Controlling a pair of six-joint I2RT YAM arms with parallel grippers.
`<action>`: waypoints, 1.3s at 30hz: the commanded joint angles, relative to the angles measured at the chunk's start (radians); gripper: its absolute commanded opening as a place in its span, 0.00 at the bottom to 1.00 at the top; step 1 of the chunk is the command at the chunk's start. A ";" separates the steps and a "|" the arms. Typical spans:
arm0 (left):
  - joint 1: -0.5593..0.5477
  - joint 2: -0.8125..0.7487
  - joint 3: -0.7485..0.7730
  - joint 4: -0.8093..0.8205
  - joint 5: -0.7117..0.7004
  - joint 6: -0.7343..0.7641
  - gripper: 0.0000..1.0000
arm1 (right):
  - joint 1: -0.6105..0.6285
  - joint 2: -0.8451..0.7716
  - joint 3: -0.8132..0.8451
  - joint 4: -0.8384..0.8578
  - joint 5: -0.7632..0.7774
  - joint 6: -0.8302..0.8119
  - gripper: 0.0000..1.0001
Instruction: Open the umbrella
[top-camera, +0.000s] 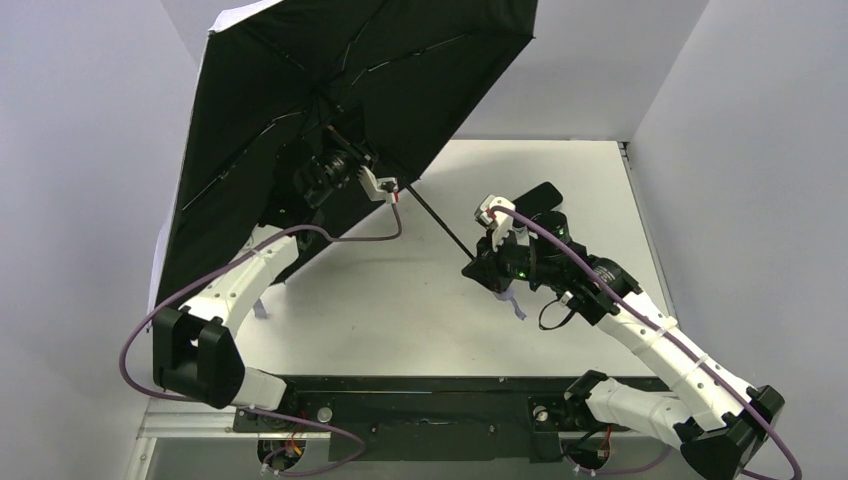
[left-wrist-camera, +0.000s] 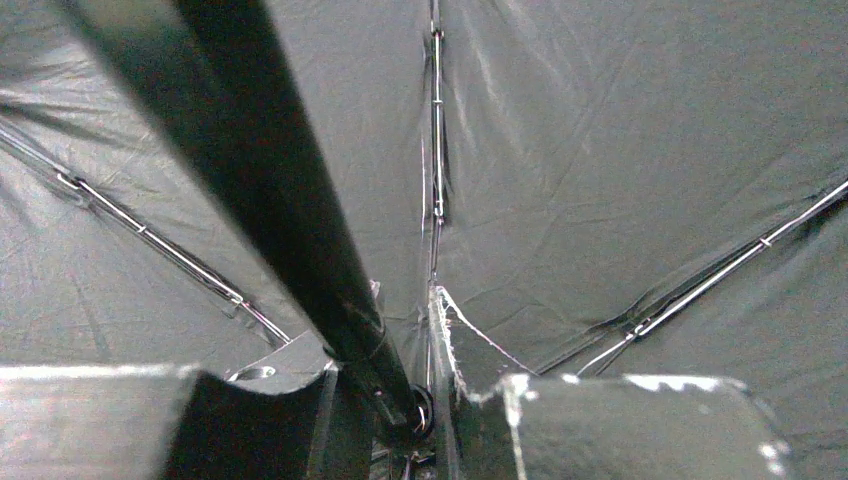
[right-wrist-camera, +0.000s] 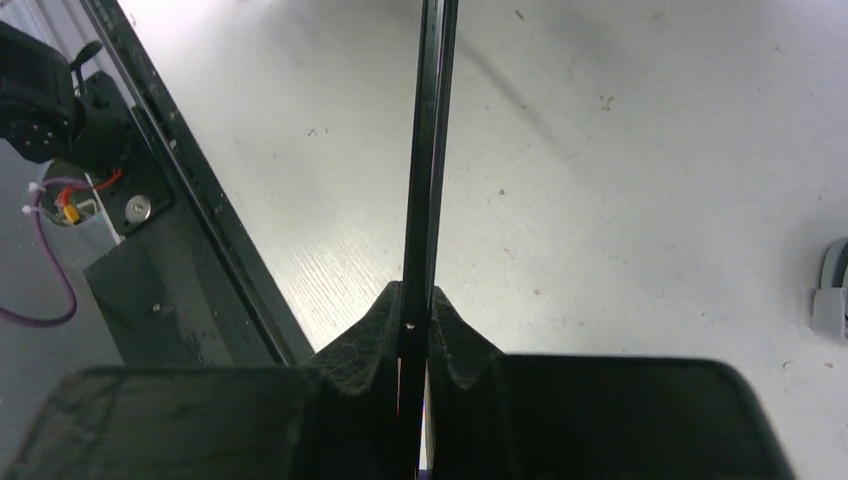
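The umbrella is spread open at the upper left of the top view, its black underside (top-camera: 400, 70) facing me and a pale lavender edge (top-camera: 240, 15) showing. Its thin black shaft (top-camera: 440, 225) slants down to the right. My left gripper (top-camera: 338, 145) sits under the canopy at the hub, shut on the shaft (left-wrist-camera: 290, 200) with ribs (left-wrist-camera: 437, 150) fanning out around it. My right gripper (top-camera: 478, 265) is shut on the lower shaft (right-wrist-camera: 432, 150) above the table. The lavender wrist strap (top-camera: 515, 305) hangs beside it; the knob is hidden.
A black-and-grey oblong sleeve (top-camera: 535, 195) lies behind the right gripper. The white table (top-camera: 400, 300) is walled by white panels at left, back and right. The black base rail (top-camera: 400, 400) runs along the near edge and shows in the right wrist view (right-wrist-camera: 180, 180).
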 joint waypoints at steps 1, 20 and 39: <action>0.182 0.040 0.136 0.175 -0.192 -0.001 0.00 | 0.011 -0.047 0.002 -0.070 -0.100 0.021 0.02; 0.239 0.134 0.169 0.400 0.287 0.055 0.00 | -0.057 -0.047 0.007 0.050 -0.010 0.086 0.46; 0.081 -0.081 -0.029 0.084 0.242 -0.109 0.80 | -0.069 0.068 -0.045 0.457 -0.052 0.433 0.00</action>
